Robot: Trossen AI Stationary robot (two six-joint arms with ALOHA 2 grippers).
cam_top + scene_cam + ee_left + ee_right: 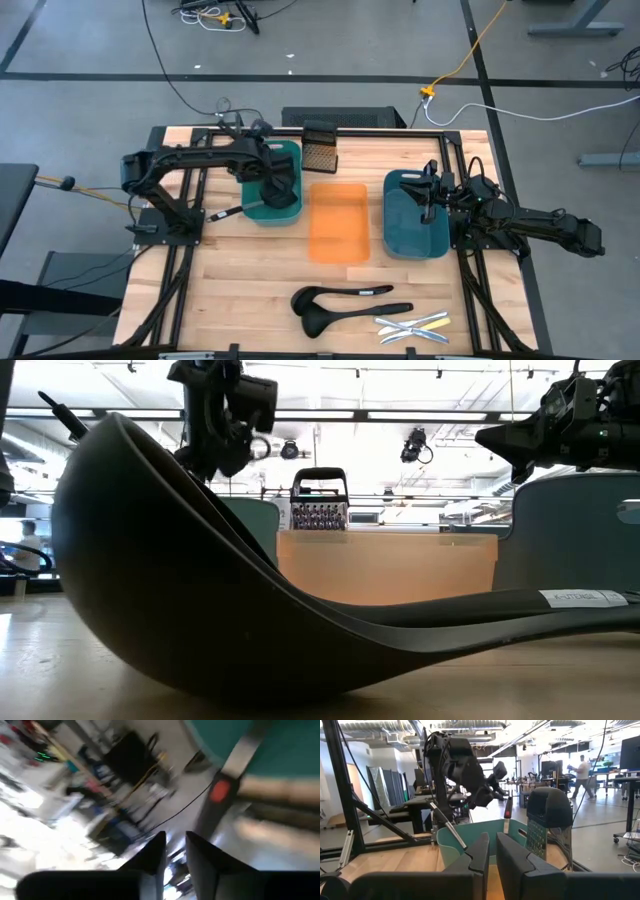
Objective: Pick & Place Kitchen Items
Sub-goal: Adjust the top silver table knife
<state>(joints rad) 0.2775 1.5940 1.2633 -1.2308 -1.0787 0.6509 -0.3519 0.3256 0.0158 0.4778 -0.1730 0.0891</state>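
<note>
My left gripper (275, 190) hovers over the teal tray (285, 160) at the far left, its fingers (200, 855) a narrow gap apart with nothing between them. Two spatulas lie in that tray. One metal handle (449, 827) leans out over the rim toward the left (228, 211). The other handle carries a red tag (507, 815). Two black ladles (340, 298) lie on the table near the front edge, with small cutlery (412, 326) beside them. My right gripper (428, 195) waits slightly open above the blue tray (415, 235).
An orange tray (337, 222) lies in the middle between the teal and blue trays. A box grater with a black handle stands at the far edge. Bare wood shows in front of the trays. People move in the room beyond.
</note>
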